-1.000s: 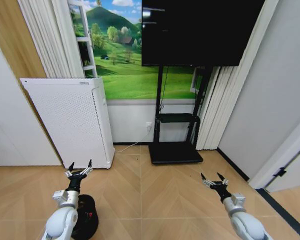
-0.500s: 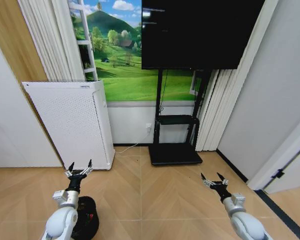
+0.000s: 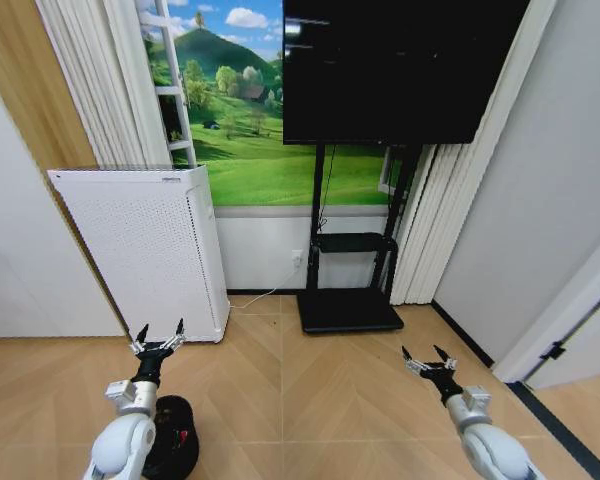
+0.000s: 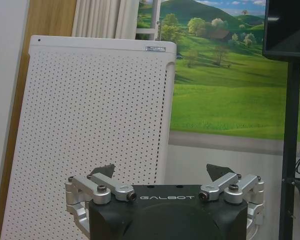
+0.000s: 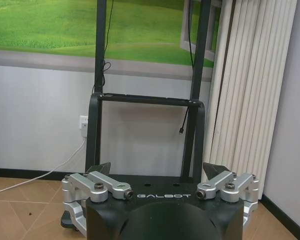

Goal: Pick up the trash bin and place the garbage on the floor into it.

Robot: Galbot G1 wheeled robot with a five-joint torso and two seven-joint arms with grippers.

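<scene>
The trash bin [image 3: 176,412] is a small round black bin on the wood floor at the lower left, partly hidden behind my left arm. A small red mark shows at its rim; I cannot tell what it is. The garbage is out of view. My left gripper [image 3: 160,335] hangs open and empty above and just beyond the bin, its fingers [image 4: 102,172] spread toward the white appliance. My right gripper [image 3: 428,357] is open and empty over bare floor at the lower right, facing the TV stand, and it appears again as the right gripper [image 5: 160,170].
A tall white perforated appliance [image 3: 145,250] stands against the wall at left, close behind the bin. A black TV stand [image 3: 350,300] with a large screen [image 3: 390,60] is straight ahead. Curtains [image 3: 445,220] and a wall close off the right. Wood floor lies between the arms.
The background has shifted slightly down, so the camera has moved. Both arms and the bin keep their places in the view.
</scene>
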